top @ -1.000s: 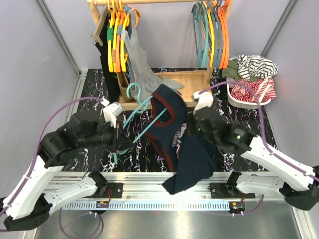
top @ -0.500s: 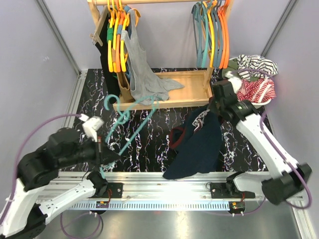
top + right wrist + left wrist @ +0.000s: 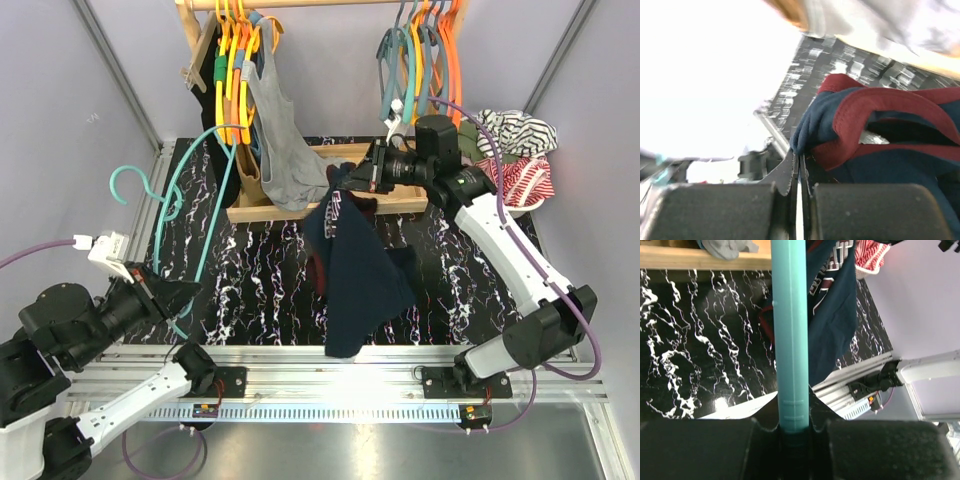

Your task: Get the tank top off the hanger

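Both arms: loaded, well apart.
Left fingers (image 3: 792,426): clamped on the bare teal hanger (image 3: 790,330), 8 o'clock of the bench (image 3: 260,270).
Right fingers (image 3: 799,172): pinching the tank top (image 3: 355,270) by its maroon-trimmed edge, 1 o'clock, beside the wooden rack (image 3: 260,212).
Tank top: dangling from my right fingers, tail toward 6 o'clock, apart from the hanger.
Progress: removal looks done to me; what's left is setting both down.

Folded low, with the left claw (image 3: 172,292) clamped around the bar of a teal plastic hanger (image 3: 790,330). Stretched far forward, with the right claw (image 3: 355,178) pinched shut on a navy, maroon-trimmed fabric tank top (image 3: 350,260).
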Motion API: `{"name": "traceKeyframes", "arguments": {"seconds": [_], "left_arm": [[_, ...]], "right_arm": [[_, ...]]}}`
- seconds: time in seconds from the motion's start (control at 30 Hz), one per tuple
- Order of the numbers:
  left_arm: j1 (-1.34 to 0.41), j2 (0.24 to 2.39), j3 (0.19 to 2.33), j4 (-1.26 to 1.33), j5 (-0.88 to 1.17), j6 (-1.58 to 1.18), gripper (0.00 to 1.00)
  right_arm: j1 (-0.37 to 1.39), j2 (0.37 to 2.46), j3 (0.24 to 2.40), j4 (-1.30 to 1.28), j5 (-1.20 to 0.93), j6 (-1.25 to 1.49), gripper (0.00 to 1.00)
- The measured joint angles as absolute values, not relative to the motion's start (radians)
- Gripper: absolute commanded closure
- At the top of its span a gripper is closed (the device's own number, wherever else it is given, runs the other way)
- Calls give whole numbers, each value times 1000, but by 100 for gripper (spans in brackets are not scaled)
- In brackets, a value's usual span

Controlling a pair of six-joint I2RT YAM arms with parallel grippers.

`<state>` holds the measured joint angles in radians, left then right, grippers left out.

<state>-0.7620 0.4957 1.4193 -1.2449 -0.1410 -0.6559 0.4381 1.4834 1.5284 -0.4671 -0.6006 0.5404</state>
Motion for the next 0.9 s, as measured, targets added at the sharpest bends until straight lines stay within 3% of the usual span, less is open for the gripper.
{"name": "traceKeyframes", "arguments": {"seconds": [0.27,0.43,0.7,0.9], "left_arm": [[-762,484,1391,-1209,-173,-656,100],[-762,475,1382,-1198,-189,-656,100],[-767,454,1332,-1178,-189,-654,100],[-768,455,1331,-1160,-188,-651,100]], "right_arm": [[438,1552,1719,-440,-861,527,100],[438,1527,1676,-524,-866,458,100],[439,1307,1372,-826,-475,343,100],[439,1204,1334,-951,-88,371,100]]}}
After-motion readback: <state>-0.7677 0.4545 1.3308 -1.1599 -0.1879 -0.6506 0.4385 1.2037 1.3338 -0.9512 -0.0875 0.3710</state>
